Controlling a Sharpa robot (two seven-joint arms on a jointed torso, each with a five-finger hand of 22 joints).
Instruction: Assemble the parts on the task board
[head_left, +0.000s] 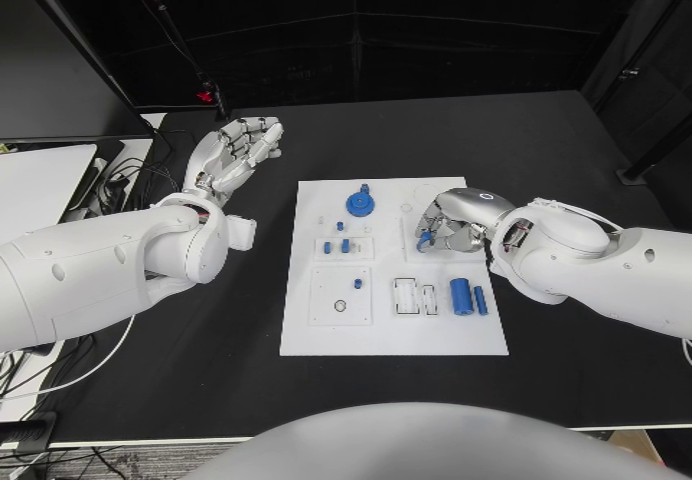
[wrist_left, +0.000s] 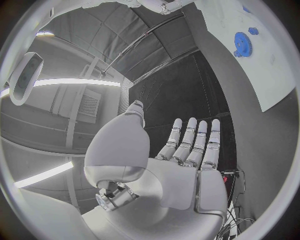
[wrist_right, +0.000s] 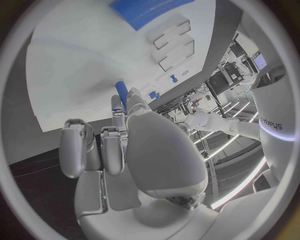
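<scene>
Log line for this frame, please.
left hand: open, off board | right hand: holding blue part over board | gear: on board

task board (head_left: 392, 330) – smooth matt white plastic | table (head_left: 577, 150) – matt black | parts (head_left: 462, 296) – glossy blue plastic

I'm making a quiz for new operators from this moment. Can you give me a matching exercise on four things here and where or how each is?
Things:
1. left robot hand
2. right robot hand
3. blue gear
4. two blue cylinders

States:
A. lies at the task board's far edge
B. lie side by side near the board's right edge
C. pinches a small blue part
D. fingers spread, off the board

Pairs: 1-D, 2-C, 3-A, 4-B
</scene>
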